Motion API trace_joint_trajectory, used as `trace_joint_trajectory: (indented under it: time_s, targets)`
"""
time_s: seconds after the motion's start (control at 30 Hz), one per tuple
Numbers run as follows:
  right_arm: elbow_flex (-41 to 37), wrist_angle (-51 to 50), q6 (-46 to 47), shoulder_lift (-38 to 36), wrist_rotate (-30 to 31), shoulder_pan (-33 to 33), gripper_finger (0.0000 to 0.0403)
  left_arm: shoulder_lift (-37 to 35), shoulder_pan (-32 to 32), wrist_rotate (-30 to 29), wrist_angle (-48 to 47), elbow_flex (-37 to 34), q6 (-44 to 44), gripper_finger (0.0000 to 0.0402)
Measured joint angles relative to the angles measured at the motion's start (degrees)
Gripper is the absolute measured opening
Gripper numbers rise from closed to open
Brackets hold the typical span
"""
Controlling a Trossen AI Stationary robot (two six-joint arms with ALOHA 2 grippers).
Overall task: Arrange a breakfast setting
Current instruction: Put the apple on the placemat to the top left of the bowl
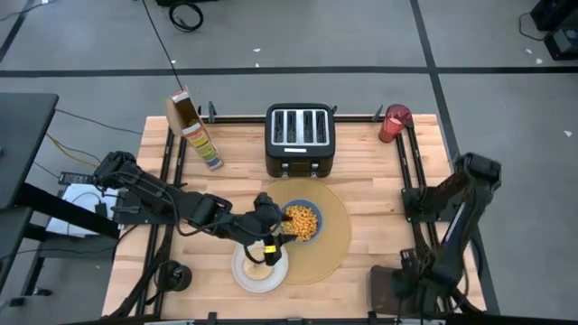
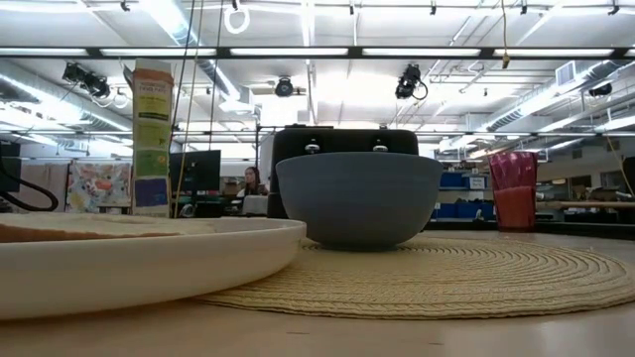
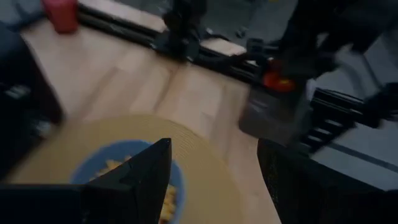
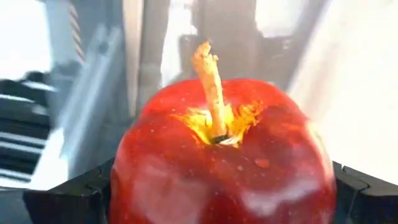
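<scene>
The blue bowl (image 1: pixel 302 219), full of yellow cereal, stands on the round tan placemat (image 1: pixel 330 244). The white plate (image 1: pixel 260 268) carries a tan slice, and its edge overlaps the mat's near left. My left gripper (image 1: pixel 282 233) is open and empty, high above the bowl's near-left rim; the bowl shows below its fingers in the left wrist view (image 3: pixel 124 171). My right gripper (image 1: pixel 397 287) sits at the table's near right, shut on the red apple (image 4: pixel 217 162). The red cup (image 1: pixel 395 122) stands at the far right corner. The spoon is not in view. My right gripper pinches the apple between its two fingers (image 4: pixel 68 193), which lie on two opposite sides of it (image 4: pixel 124 180). The apple's stem end (image 4: pixel 211 81) faces the wrist camera. The apple is lifted clear of the table.
The black toaster (image 1: pixel 300 140) stands at the far middle, just behind the mat. The cereal box (image 1: pixel 192 126) stands tilted at the far left. Bare wood (image 1: pixel 379 190) lies between the mat and the right arm.
</scene>
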Motion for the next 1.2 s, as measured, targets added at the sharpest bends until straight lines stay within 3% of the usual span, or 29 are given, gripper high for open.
trace_joint_trajectory:
  time_s: [0.23, 0.43, 0.63, 0.87, 1.03, 1.2]
  targets:
    - [4.3, -7.6, 0.2, -15.5, 14.0, -8.3, 0.0334, -1.2, 0.2, -1.1, 3.2, 0.0, 4.4, 0.0244]
    - [5.1, -5.8, -11.9, -22.0, 23.5, -22.4, 0.0334, -1.2, -0.1, -0.5, 4.8, 0.0, 4.3, 0.0244]
    - [5.1, 9.4, -29.1, -23.4, 24.0, -34.6, 0.0335, -2.1, -1.5, -0.4, 14.3, 0.0, 4.6, 0.0245]
    - [5.1, 30.4, -40.1, -25.2, 22.3, -41.2, 0.0335, -3.2, 1.5, -0.5, 17.6, -0.1, 4.0, 0.0281]
    - [5.1, 35.3, -45.0, -25.3, 22.1, -43.1, 0.0335, -2.6, 6.1, 4.3, 23.5, 0.0, 6.7, 0.0339]
    - [5.1, 36.1, -48.4, -25.0, 23.6, -44.1, 0.0335, -0.7, 8.1, 4.9, 31.5, 0.0, 21.2, 0.0365]
